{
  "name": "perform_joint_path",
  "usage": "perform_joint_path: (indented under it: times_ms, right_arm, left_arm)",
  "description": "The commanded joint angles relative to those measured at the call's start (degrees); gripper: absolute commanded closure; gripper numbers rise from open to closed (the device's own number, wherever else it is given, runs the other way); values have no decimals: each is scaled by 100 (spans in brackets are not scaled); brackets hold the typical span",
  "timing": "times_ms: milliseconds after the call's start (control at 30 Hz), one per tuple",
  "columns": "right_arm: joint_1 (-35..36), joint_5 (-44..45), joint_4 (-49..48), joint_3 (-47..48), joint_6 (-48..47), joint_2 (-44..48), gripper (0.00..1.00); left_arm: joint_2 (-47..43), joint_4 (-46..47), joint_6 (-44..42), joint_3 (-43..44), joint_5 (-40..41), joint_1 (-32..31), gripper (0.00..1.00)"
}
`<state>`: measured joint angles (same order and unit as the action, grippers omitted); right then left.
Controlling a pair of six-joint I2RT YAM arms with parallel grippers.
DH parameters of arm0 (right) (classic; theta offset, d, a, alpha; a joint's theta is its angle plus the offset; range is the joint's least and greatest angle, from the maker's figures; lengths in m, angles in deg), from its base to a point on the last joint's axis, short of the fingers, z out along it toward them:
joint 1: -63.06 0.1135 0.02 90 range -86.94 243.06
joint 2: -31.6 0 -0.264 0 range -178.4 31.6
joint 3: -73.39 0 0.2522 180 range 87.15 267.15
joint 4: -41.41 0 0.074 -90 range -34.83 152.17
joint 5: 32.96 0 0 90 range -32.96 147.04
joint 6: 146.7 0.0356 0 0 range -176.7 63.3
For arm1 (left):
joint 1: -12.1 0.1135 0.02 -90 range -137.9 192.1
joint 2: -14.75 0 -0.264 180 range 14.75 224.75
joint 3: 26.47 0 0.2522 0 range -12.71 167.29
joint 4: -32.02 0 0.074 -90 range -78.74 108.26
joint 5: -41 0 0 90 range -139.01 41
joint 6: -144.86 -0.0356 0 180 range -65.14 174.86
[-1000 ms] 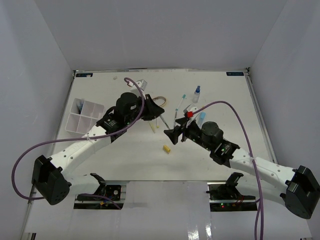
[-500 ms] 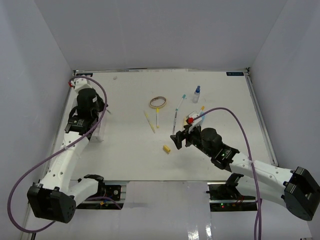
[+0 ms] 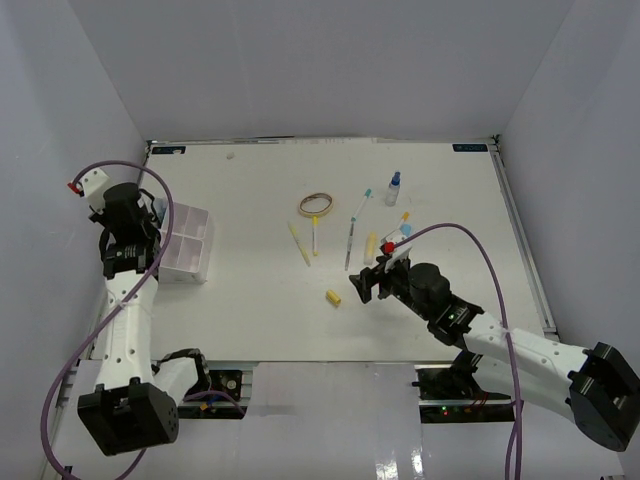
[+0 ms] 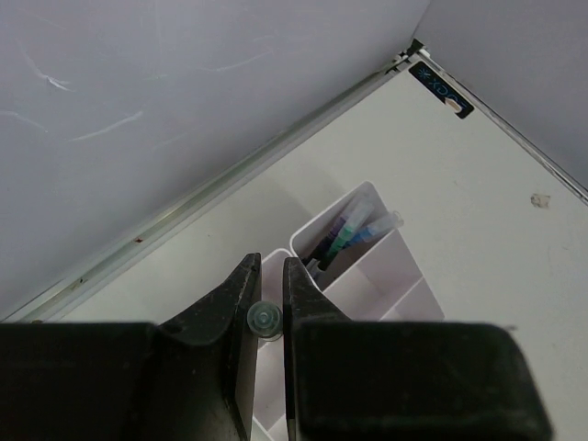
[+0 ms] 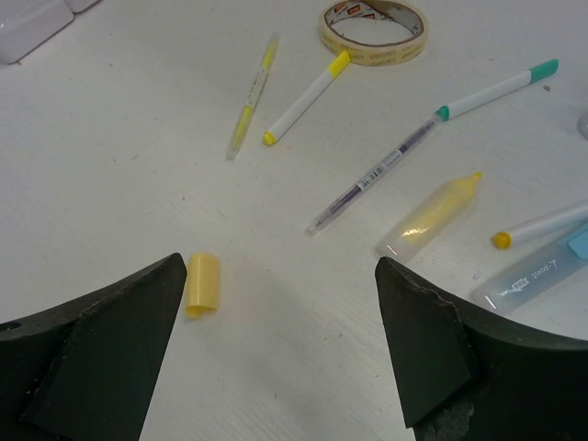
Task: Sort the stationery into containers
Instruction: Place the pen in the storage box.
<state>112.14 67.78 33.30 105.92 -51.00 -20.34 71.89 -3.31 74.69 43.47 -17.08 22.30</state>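
At far left, over the divided tray (image 3: 197, 268), left pincer (image 4: 270, 276) is narrowed to a slit. It is clamped on a clear round end (image 4: 264, 319), seen end-on; I judge it a pen held upright. Tray corner compartment already holds pens (image 4: 351, 235). Which compartment lies under the held item: cannot tell, since the pincer body blocks the lower half of the wrist view.

Centre of surface, loose stationery: a thin yellow pen (image 5: 250, 92) and a yellow-capped marker (image 5: 308, 95) lie near the tape ring (image 5: 372, 20). Further right are a slim clear pen (image 5: 372, 176), a teal-capped pen (image 5: 496, 89) and a yellow translucent tube (image 5: 430, 217).

Key relation: yellow eraser piece (image 5: 202, 283) lies alone, near the right pincer (image 5: 280, 271), whose jaws stand wide apart with nothing between them. The piece is off-centre, just beside the finger at the left of the wrist view. Its short axis of length runs roughly across the closing line. Right arm is much the nearer; left arm is well apart. Judgement: pincer needs a shift toward that side before closing.

Right edge of wrist view: a pale blue item (image 5: 542, 268) is cut off, identity unclear. The small bottle (image 3: 393, 187) shows clearly only from above.
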Motion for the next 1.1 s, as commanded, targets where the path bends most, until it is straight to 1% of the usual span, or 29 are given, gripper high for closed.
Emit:
perform_joint_path:
  times_ms: [0,100,133,233,333,367,433,467,567,600,667,700,733,767,833,867,900,967,1000,1067]
  right_arm:
    - [-48,-11,-432,-118,37,202,10]
    - [-65,-19,-432,-136,46,228,10]
    - [-65,-20,-432,-145,46,220,10]
    - [-83,-20,-432,-154,46,220,10]
    - [-100,-11,-432,-145,37,176,10]
    - [-100,-19,-432,-145,46,167,10]
    - [-109,-11,-432,-145,37,123,10]
    - [-100,-11,-432,-145,37,106,10]
    - [-109,33,-424,-119,28,18,10]
    - [-109,59,-424,-101,46,0,10]
    - [-118,156,-275,30,37,-79,10]
    - [-109,208,-170,92,54,-105,10]
    - [-118,305,58,249,107,-175,10]
    - [-109,367,199,355,142,-228,9]
    - [-109,516,550,601,317,-377,7]
    - [-109,699,996,915,405,-613,6]
    - [-109,849,1261,1101,537,-754,5]
    - [-118,1069,1728,1479,731,-1254,4]
    - [-109,1096,2095,1855,801,-1422,4]
    - [-118,1254,2465,2218,1002,-1956,1]
  left_arm:
    - [-46,476,-234,-405,306,140,96]
    - [-37,916,-261,-678,341,246,95]
    - [-37,1169,-391,-853,289,272,93]
    - [86,1207,-297,-969,245,351,92]
    - [157,1216,-165,-1083,165,422,81]
    - [165,1224,-138,-1118,148,439,75]
    - [157,1198,-85,-1153,104,457,67]
    - [148,1181,-42,-1180,69,466,57]
    - [157,1049,20,-1128,-19,483,48]
    - [157,944,46,-1101,-45,475,42]
    - [122,847,125,-1022,-72,475,37]
    - [95,742,143,-996,-116,475,32]
    - [8,689,187,-960,-238,483,30]
    - [-54,654,205,-934,-335,483,30]
    - [-255,644,188,-881,-659,475,21]
    - [-291,592,161,-846,-1087,475,18]
    - [-318,540,170,-698,-1318,475,17]
    - [-292,338,187,-504,-1888,448,9]
    - [-266,267,196,-312,-2405,422,4]
    - [-204,109,187,-143,-2865,247,2]
